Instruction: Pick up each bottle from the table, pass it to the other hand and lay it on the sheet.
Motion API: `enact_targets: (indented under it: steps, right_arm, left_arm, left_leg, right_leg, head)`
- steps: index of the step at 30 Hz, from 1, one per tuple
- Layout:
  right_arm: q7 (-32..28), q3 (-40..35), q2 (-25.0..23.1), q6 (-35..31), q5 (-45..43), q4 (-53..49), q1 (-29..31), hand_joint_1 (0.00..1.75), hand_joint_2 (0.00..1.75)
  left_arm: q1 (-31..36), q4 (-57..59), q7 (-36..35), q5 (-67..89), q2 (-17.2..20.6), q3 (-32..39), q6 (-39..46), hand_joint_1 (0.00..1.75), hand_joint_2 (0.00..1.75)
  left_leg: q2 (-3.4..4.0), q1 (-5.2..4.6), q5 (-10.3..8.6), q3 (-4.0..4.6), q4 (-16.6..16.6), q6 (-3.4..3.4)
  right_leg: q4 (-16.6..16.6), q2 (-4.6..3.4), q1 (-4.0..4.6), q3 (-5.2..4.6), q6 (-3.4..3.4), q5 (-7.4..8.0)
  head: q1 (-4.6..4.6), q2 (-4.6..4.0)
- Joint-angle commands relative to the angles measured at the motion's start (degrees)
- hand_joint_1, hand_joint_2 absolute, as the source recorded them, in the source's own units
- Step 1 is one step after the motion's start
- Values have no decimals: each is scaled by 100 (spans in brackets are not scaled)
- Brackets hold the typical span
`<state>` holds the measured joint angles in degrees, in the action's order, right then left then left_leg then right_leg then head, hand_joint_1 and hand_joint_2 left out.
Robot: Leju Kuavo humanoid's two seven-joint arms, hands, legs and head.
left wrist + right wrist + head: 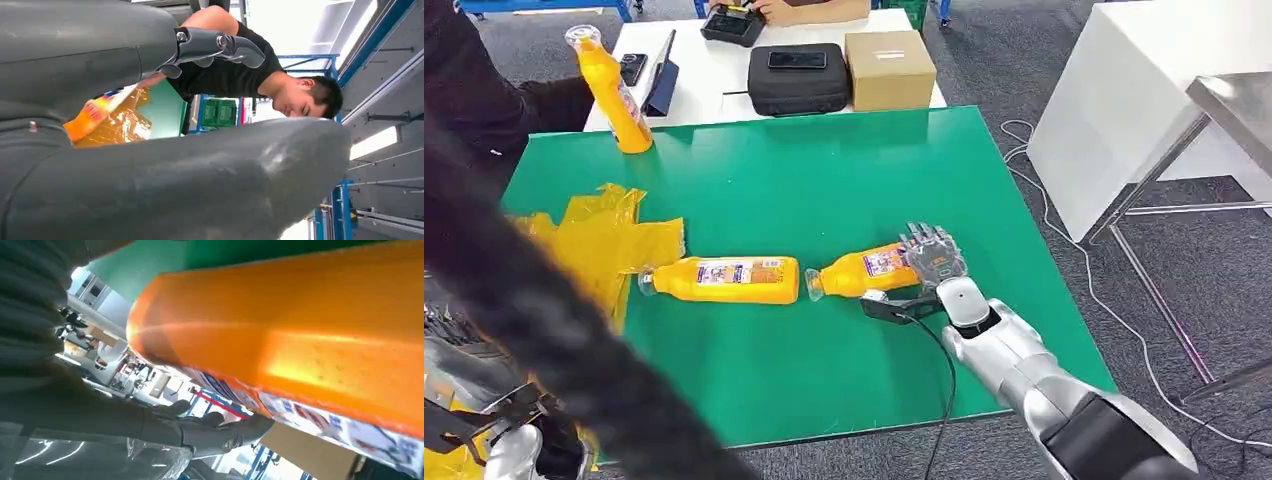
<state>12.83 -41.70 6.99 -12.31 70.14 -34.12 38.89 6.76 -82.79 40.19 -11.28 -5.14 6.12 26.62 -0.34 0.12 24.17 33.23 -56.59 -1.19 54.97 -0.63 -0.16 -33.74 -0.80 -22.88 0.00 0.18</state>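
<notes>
Two orange bottles lie end to end mid-table on the green table (824, 180): the left bottle (724, 279) has its cap at the crumpled yellow sheet (599, 240), the right bottle (859, 271) lies under my right hand (934, 258). Its fingers spread over the bottle's base end and its thumb (886, 305) sits on the near side; the bottle (300, 335) lies close against the palm. A third bottle (612, 90) stands upright at the far left corner. My left hand (125, 65) is low at the near left, holding nothing, fingers (220, 45) apart from the thumb.
A person's black sleeve (484, 90) reaches in beside the upright bottle. A dark blurred band (554, 330) crosses the left of the head view. A white table (714, 75) behind carries a black case (797, 78) and a cardboard box (889, 68). A metal frame (1184, 210) stands at right.
</notes>
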Motion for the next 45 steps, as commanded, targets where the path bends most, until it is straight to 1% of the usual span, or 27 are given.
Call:
enact_targets:
  steps: [1,2,5,16,20,23,35,36,37,38,39,41,45]
  right_arm:
    - [-43,-287,-11,145,-3,681,198,0,175]
    - [-45,-299,-16,148,9,702,207,0,175]
    - [-53,-327,-32,190,32,785,234,0,175]
    - [-61,-366,-131,308,58,1190,474,0,175]
    - [-87,-360,-68,290,44,1230,443,0,175]
    - [-87,-360,-68,290,44,1230,443,0,175]
    - [-75,-380,-27,330,39,1298,366,0,175]
    - [-75,-372,-25,370,23,1316,350,0,175]
    - [-76,-383,-16,395,30,1330,340,72,175]
    - [-85,-370,-15,427,7,1334,335,171,175]
    - [-100,-368,0,457,-6,1346,316,175,175]
    - [-116,-357,3,472,-33,1348,278,175,175]
    - [-118,-346,15,453,-72,1280,177,175,175]
  left_arm:
    - [71,85,-19,-69,-81,53,8,0,0]
    - [73,76,-19,-60,-82,57,19,0,0]
    - [71,73,-19,-61,-87,62,22,0,0]
    - [193,257,-19,-137,-55,28,-25,0,0]
    - [234,296,-19,-147,-42,20,-24,0,0]
    - [234,296,-19,-147,-42,20,-24,0,0]
    - [253,328,-19,-176,-21,15,-29,0,0]
    - [262,339,-19,-195,-15,15,-35,0,0]
    - [270,350,-19,-216,-16,11,-47,0,0]
    - [269,343,-19,-206,-12,0,-34,0,0]
    - [270,350,-19,-230,-9,-3,-43,0,0]
    - [281,357,-19,-242,-8,-10,-36,0,0]
    - [306,346,-19,-259,-5,-16,2,0,0]
  left_leg:
    - [-5,0,3,-13,5,3]
    - [-5,0,7,-26,8,6]
    - [-4,0,2,-15,4,3]
    - [-5,-1,2,-27,6,5]
    - [-13,0,3,-37,8,6]
    - [-7,0,1,-30,5,3]
    - [-11,1,1,-38,6,4]
    - [-17,1,1,-45,12,6]
    - [-15,1,1,-43,9,5]
    - [-18,2,2,-47,11,7]
    - [-17,2,2,-45,9,6]
    - [-9,0,1,-40,5,4]
    - [-20,5,1,-50,12,7]
  right_leg:
    - [-5,10,1,15,-1,-5]
    - [-7,13,1,27,-1,-10]
    - [-4,8,0,16,0,-3]
    - [-4,10,0,28,0,-5]
    - [-9,21,1,39,0,-8]
    - [-6,11,1,32,0,-3]
    - [-8,15,2,39,0,-5]
    - [-14,24,3,49,0,-7]
    - [-11,21,2,46,0,-7]
    - [-14,25,4,51,0,-7]
    - [-13,24,3,49,0,-7]
    - [-8,14,1,41,0,-4]
    - [-19,28,7,54,1,-6]
  head:
    - [0,0]
    - [0,0]
    - [0,0]
    - [0,0]
    - [0,0]
    - [0,0]
    - [0,0]
    - [0,0]
    - [0,0]
    - [0,0]
    - [0,0]
    - [0,0]
    - [2,2]
